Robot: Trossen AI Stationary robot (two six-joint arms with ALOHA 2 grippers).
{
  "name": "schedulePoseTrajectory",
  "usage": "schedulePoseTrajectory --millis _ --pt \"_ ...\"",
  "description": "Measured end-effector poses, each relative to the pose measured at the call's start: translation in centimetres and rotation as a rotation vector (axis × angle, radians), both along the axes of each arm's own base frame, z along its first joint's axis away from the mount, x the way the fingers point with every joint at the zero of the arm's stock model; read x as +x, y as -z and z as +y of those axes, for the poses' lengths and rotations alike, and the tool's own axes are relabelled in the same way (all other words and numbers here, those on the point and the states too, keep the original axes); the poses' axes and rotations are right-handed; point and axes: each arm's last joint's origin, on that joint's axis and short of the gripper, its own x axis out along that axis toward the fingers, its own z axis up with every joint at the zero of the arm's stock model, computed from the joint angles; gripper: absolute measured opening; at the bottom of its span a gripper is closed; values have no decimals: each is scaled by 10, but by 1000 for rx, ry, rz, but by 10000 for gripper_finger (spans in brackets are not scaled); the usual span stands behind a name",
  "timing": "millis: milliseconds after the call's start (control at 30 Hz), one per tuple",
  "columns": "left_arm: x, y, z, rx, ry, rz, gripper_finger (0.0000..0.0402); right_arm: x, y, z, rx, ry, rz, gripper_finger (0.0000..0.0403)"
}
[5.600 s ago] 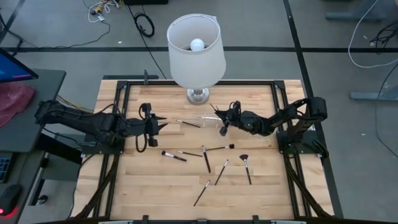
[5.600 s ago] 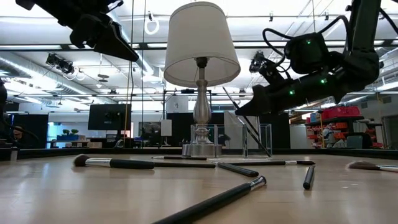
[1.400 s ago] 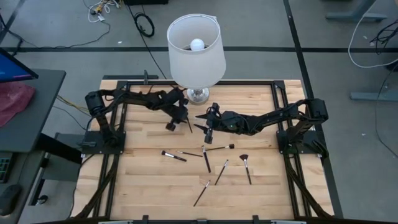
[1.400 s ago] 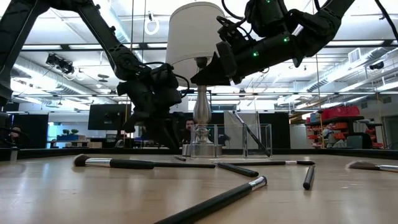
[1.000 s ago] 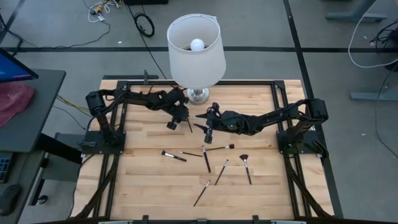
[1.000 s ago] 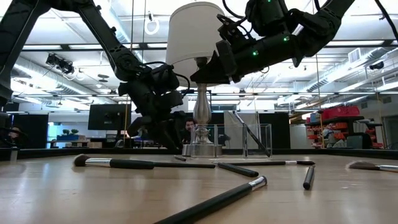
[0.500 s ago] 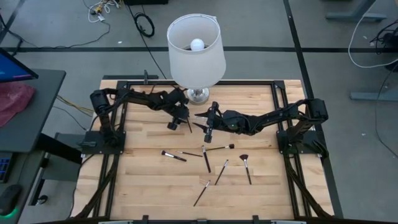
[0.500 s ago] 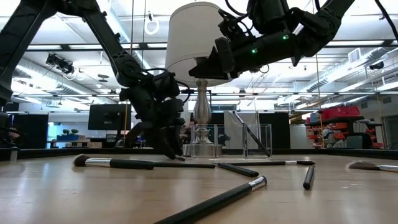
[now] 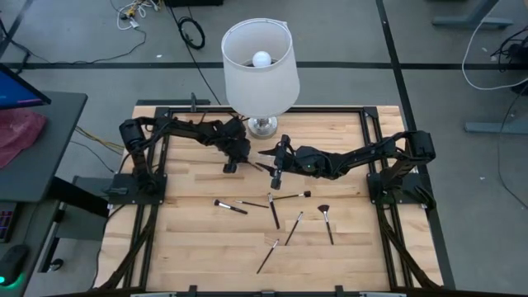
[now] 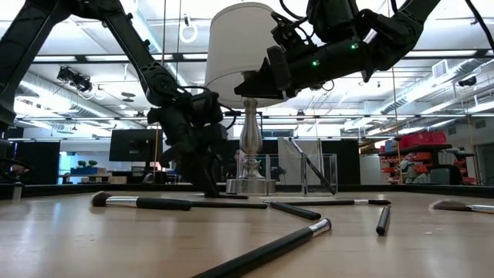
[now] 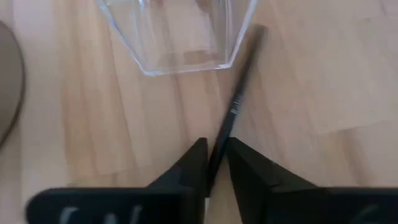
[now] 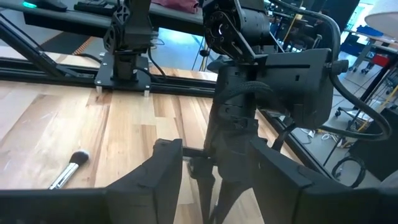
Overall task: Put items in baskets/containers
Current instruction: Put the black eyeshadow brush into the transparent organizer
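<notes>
Two claws work near the lamp (image 9: 260,62): the left claw (image 11: 211,163) is down on the tabletop (image 9: 190,239), its fingers narrowed around a dark brush (image 11: 235,115) that lies beside the clear box (image 11: 177,34). The right claw (image 12: 214,155) hangs just beside it above the wood, partly open and holding nothing. Several more brushes (image 9: 276,213) lie scattered on the nearer part of the tabletop.

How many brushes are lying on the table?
8: seven brushes scattered in front of both arms, the fan one rightmost; one in the left pincer beside the box. More may hide inside it.
</notes>
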Motion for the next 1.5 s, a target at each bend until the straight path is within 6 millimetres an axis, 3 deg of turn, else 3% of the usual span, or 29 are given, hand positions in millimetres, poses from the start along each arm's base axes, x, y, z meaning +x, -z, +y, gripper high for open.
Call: schedulePoseTrajectory --millis 200,800,1100,1500 --pt "4 0 -10 -57 -54 16 25 0 0 0 3 0 0 180" --pt "10 16 -68 -127 -110 -97 52 -1 7 13 55 -99 71 180" --pt "18 16 -97 -110 -91 -120 52 -1 45 22 251 -186 273 180" --pt "24 15 -126 -83 -34 -162 53 7 102 26 291 -184 404 180"
